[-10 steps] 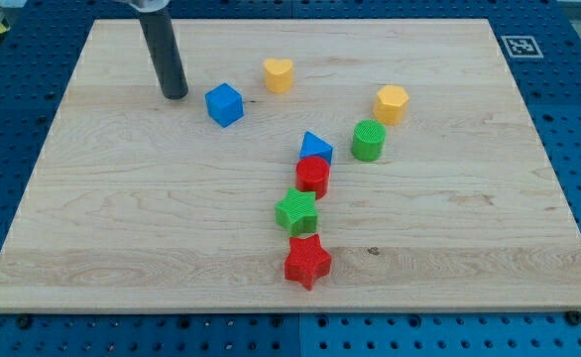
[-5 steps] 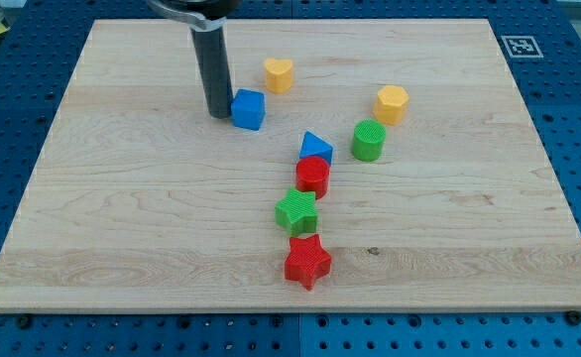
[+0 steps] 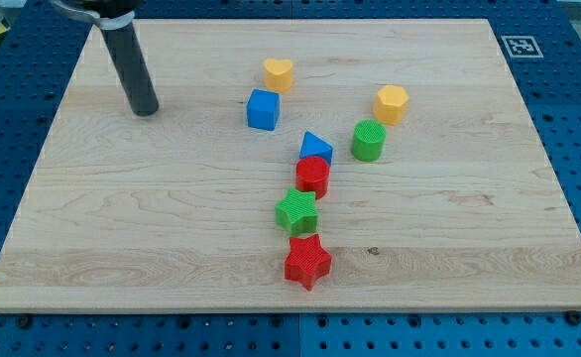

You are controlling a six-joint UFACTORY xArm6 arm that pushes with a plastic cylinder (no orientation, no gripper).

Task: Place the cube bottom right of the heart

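Note:
The blue cube (image 3: 263, 109) sits on the wooden board just below and slightly left of the yellow heart (image 3: 279, 73), close to it but apart. My tip (image 3: 145, 110) rests on the board well to the left of the cube, at about the same height in the view. The dark rod rises from it toward the view's top left.
A blue triangle (image 3: 315, 147), red cylinder, green star-like block (image 3: 296, 211) and red star (image 3: 307, 261) form a line running down from the middle. A green cylinder (image 3: 368, 140) and a yellow hexagon (image 3: 392, 103) lie to the right.
My tip pushed the blue cube to the right, to just under the heart, then drew back far to the left, away from the cube.

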